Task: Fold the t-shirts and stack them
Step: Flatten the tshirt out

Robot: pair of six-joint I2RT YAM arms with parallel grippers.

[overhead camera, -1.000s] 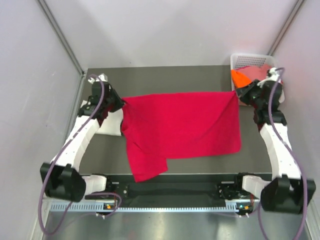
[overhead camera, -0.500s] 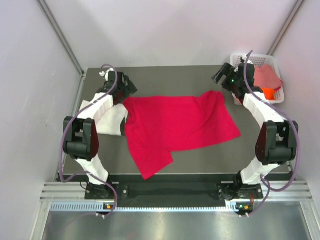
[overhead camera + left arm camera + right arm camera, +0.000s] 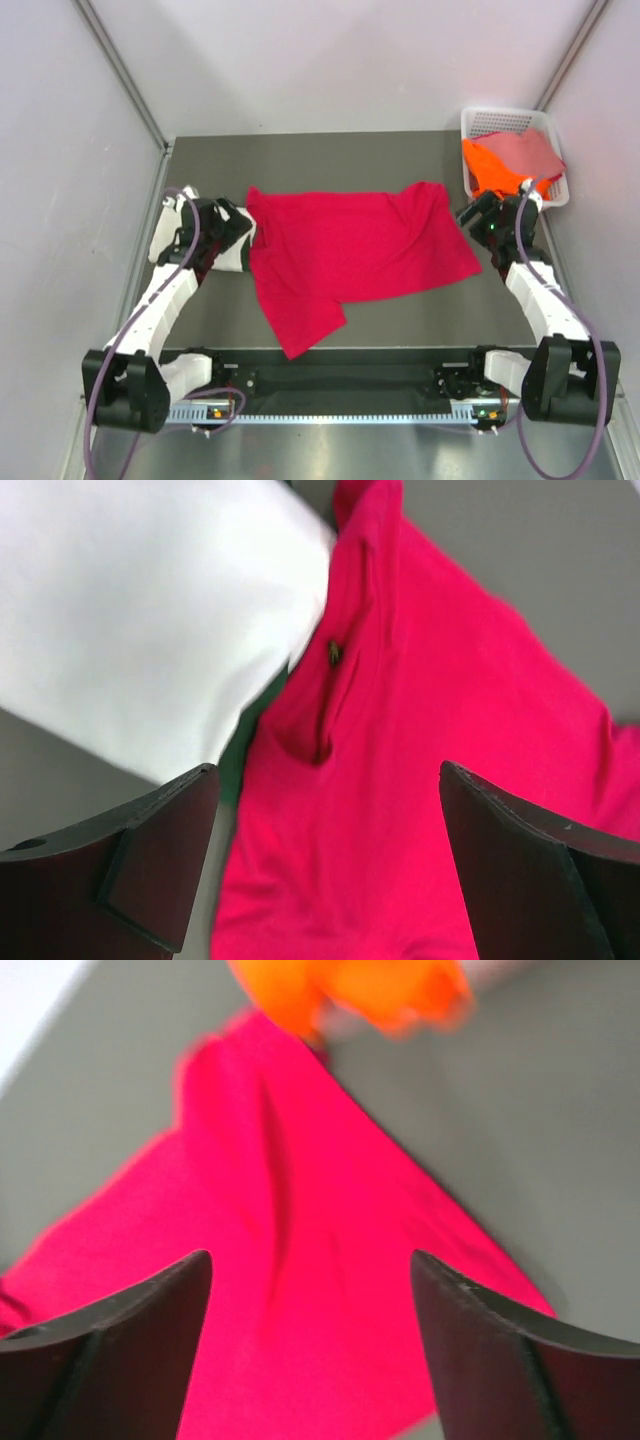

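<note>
Step in hand, as judged: spreading out the crimson-red t-shirt before the first fold.

- The red t-shirt lies on the middle of the table, mostly flat. One lobe reaches toward the near edge, left of centre. The far-right corner looks doubled over with a crease.
- Its left hem touches the cream-white t-shirt, which lies folded at the table's left edge.
- The orange t-shirt and the dusty pink t-shirt are in the white basket at the far-right corner; they look not yet folded.
- The left gripper hovers over the red shirt's left hem, jaws spread wide, holding nothing. The wrist view shows cloth below the fingers, not between them.
- The right gripper is at the shirt's right edge, jaws likewise apart and empty.

Next move, as judged: flatten the doubled right corner, then take two matching points on one edge and carry them across evenly. The cloth is limp, so an uneven pinch would probably skew the fold.
</note>
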